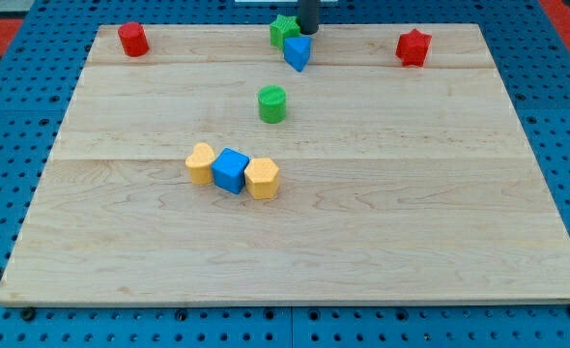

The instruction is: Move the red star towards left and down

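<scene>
While red star [413, 46] sits well to view's right of my tip [307, 33], tip rests bare beside blue block [298, 52], pushing nothing relevant.

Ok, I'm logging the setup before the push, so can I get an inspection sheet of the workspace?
Surface: pale wooden board, flat, on blue pegboard.
Job's thing: red star-shaped block, near the view's top right.
Clutter: red cylinder block top left; green star-shaped block touching blue triangular block; green cylinder block; yellow block, blue cube block, yellow hexagonal block in a row.
Tool: my tip beside the green star and blue triangle, far from the red star.
Cables: nothing seen.
Surroundings: blue pegboard.
</scene>
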`<state>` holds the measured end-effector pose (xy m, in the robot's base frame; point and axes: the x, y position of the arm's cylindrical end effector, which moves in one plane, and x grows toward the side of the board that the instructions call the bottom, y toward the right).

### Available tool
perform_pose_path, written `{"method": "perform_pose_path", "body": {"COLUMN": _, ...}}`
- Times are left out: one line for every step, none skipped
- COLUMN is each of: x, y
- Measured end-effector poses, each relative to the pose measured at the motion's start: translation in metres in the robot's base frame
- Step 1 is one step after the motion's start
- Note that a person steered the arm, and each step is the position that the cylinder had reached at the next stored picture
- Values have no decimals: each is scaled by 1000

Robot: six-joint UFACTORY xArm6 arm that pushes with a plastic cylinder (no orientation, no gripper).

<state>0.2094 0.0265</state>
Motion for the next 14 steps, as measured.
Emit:
{"method": "perform_pose_path", "body": {"x": 18, "y": 17}}
{"method": "perform_pose_path", "body": {"x": 23, "y": 38}}
{"method": "perform_pose_path", "body": {"x": 24, "y": 38}}
{"method": "perform_pose_path", "body": {"x": 69, "y": 81}}
{"method": "perform_pose_path", "body": {"x": 101, "y": 113}}
{"method": "perform_pose_path", "body": {"x": 102, "y": 118}}
{"method": "perform_pose_path", "body": {"x": 102, "y": 122}}
{"method": "perform_pose_path", "body": {"x": 103, "y": 125}}
{"method": "perform_pose_path", "body": {"x": 130, "y": 147}}
{"method": "perform_pose_path", "body": {"x": 91, "y": 216}}
{"method": "perform_pose_path", "body": {"x": 35, "y": 239}}
{"method": "perform_pose_path", "body": {"x": 15, "y": 165}}
{"method": "perform_pose_path", "body": {"x": 28, "y": 50}}
{"method": "perform_pose_path", "body": {"x": 8, "y": 53}}
